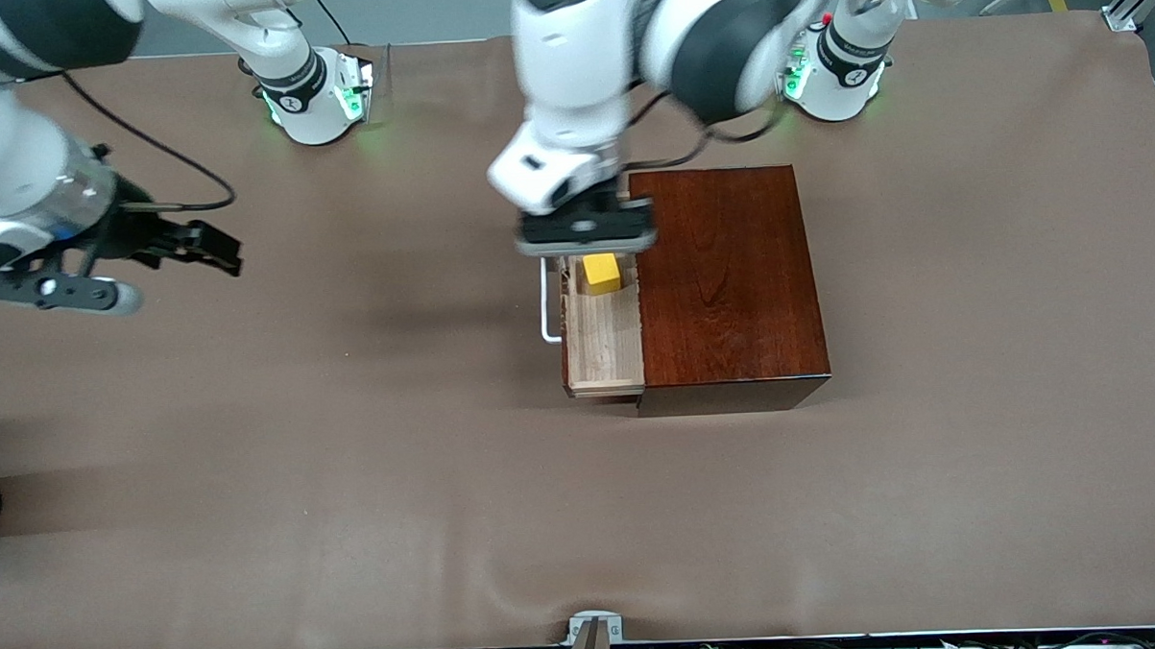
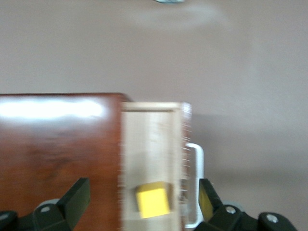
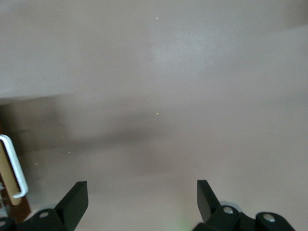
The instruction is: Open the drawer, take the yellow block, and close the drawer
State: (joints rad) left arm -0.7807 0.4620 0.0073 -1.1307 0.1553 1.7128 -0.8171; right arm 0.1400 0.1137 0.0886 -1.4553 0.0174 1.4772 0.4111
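The dark reddish-brown box (image 1: 730, 281) stands mid-table. Its drawer (image 1: 602, 348) is slid out toward the right arm's end, showing its pale wood floor (image 2: 151, 139) and white bar handle (image 1: 545, 306). The yellow block (image 1: 602, 273) lies in the drawer, at the end farther from the front camera. My left gripper (image 1: 589, 247) hangs open directly over that block (image 2: 153, 200), its fingers (image 2: 77, 197) spread wider than the block and touching nothing. My right gripper (image 1: 217, 249) waits open and empty in the air over bare table, toward the right arm's end.
A brown cloth (image 1: 352, 467) covers the whole table. The right wrist view shows the white handle (image 3: 13, 168) at its edge, some way from that gripper (image 3: 142, 199). Both arm bases (image 1: 315, 93) stand along the table edge farthest from the front camera.
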